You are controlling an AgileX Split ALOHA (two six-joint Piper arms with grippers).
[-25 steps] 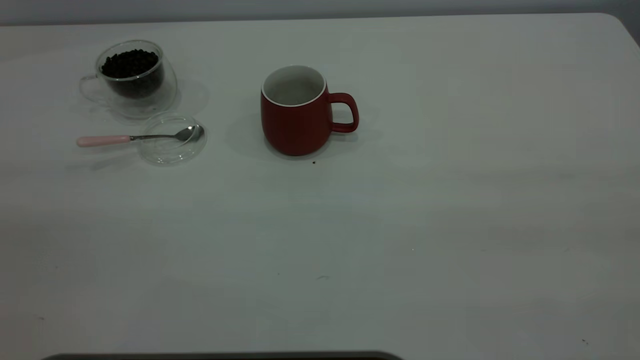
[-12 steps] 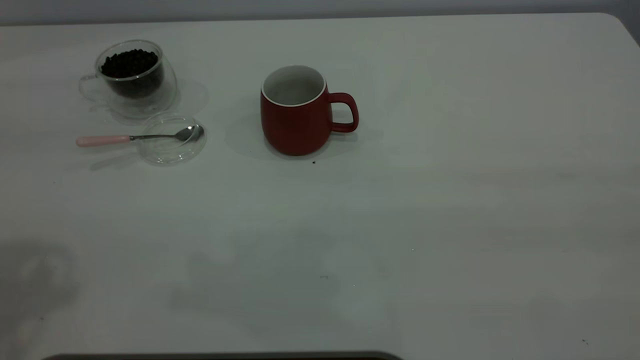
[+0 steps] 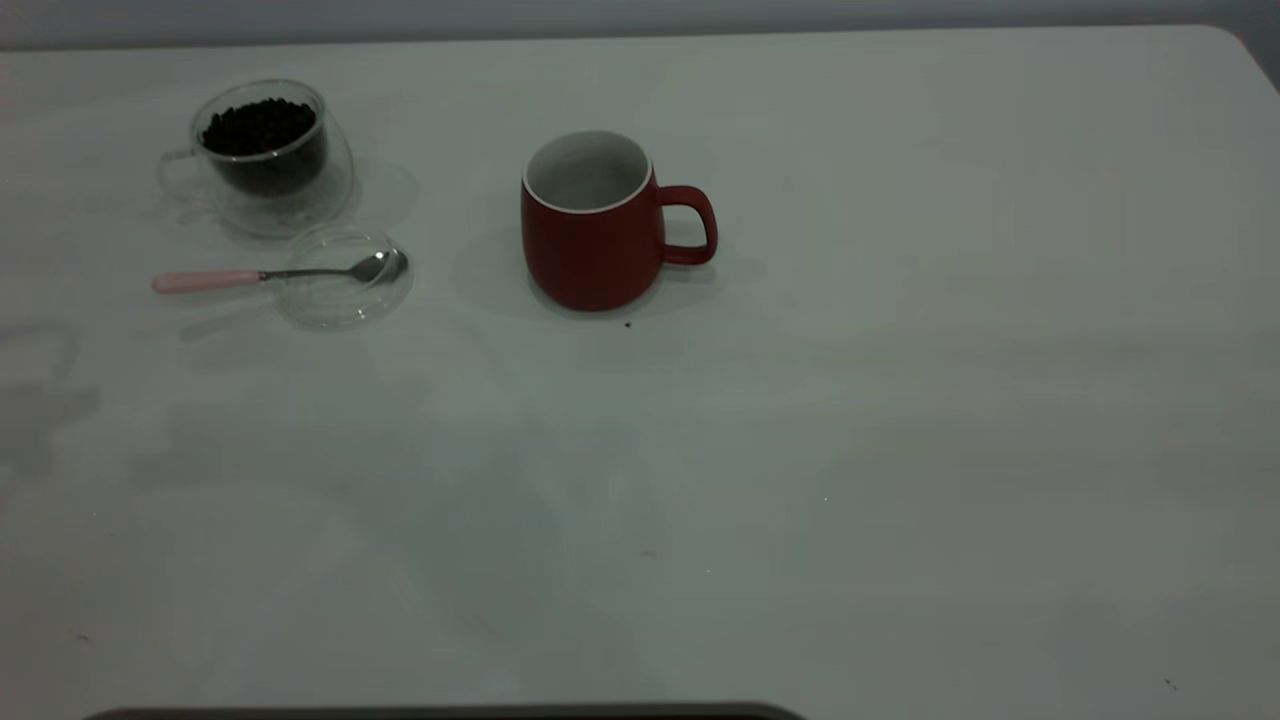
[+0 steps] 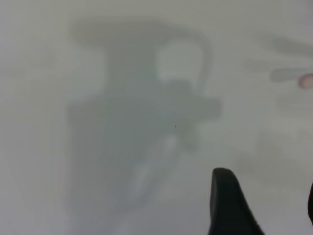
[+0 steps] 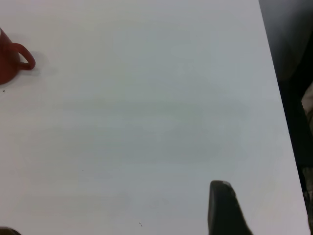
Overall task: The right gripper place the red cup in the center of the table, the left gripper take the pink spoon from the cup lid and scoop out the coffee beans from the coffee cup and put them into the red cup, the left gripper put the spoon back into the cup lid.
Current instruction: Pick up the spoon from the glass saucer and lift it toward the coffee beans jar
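Note:
The red cup [image 3: 592, 225] stands upright and empty near the middle of the table [image 3: 900, 400], handle to the right. The coffee cup [image 3: 262, 155], holding coffee beans [image 3: 258, 125], stands at the far left. Just in front of it the cup lid [image 3: 343, 280] holds the bowl of the pink spoon [image 3: 205, 281], whose handle sticks out to the left. Neither gripper shows in the exterior view. My left gripper [image 4: 268, 205] is open and empty above bare table; the spoon's pink handle end [image 4: 307, 81] shows beyond it. My right gripper [image 5: 264, 210] hangs over the table's right side, far from the red cup [image 5: 10, 61].
A small dark speck [image 3: 627, 324] lies just in front of the red cup. The table's right edge [image 5: 274, 98] runs past my right gripper, with dark floor beyond. Arm shadows fall on the table's front left part [image 3: 40, 400].
The arm shadow at the table's front left has shifted toward the back and left, closer to the spoon. The cups, lid and spoon have not moved.

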